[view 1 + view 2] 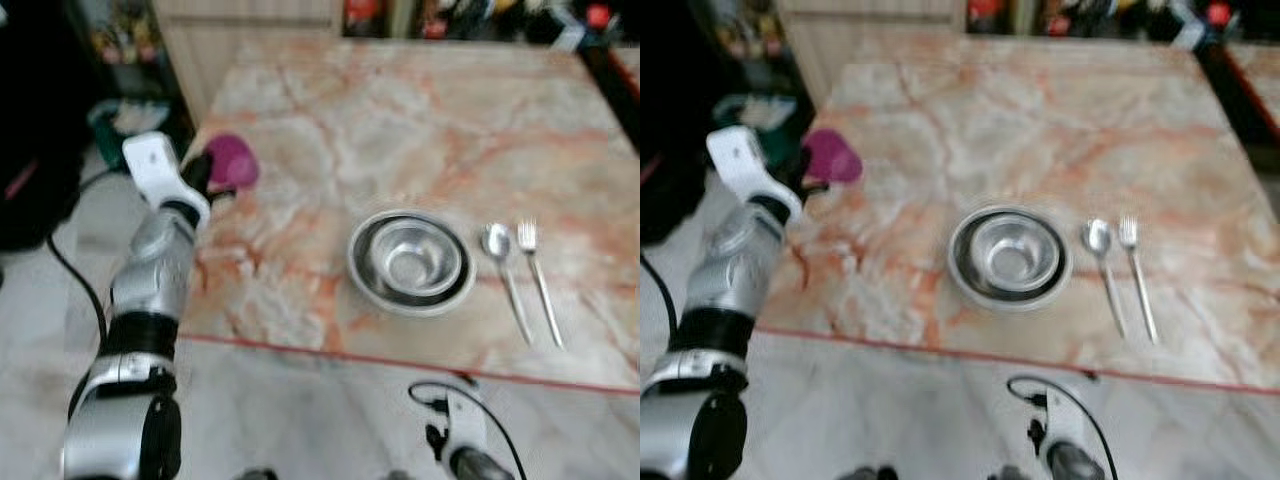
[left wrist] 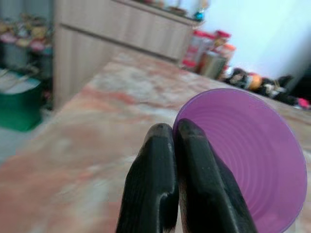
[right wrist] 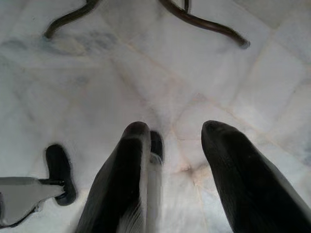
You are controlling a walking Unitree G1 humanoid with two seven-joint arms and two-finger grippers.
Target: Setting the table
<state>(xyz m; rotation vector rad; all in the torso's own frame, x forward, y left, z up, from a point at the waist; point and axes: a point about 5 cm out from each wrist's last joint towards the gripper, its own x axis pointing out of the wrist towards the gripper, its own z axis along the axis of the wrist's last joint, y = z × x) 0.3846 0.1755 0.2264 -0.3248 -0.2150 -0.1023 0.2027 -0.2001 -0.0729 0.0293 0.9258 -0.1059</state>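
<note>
The left hand [image 2: 172,141] is pinched tight on the rim of a purple cup [image 1: 232,163], holding it at the marble tabletop's [image 1: 420,120] left edge. The right hand [image 3: 177,145] hangs spread open above the floor [image 3: 146,73].

green bin [image 2: 19,104] (floor), wooden cabinet [image 2: 121,36], jars [image 2: 214,48]

Head stereo pair: looks forward and down from above, sharing the pink-veined marble bench [image 1: 420,120] and round steel bowl [image 1: 411,261] | left wrist: close behind the translucent purple plastic cup [image 2: 248,160], facing across the bench | right wrist: faces down at the pale marble floor [image 3: 146,77]
</note>
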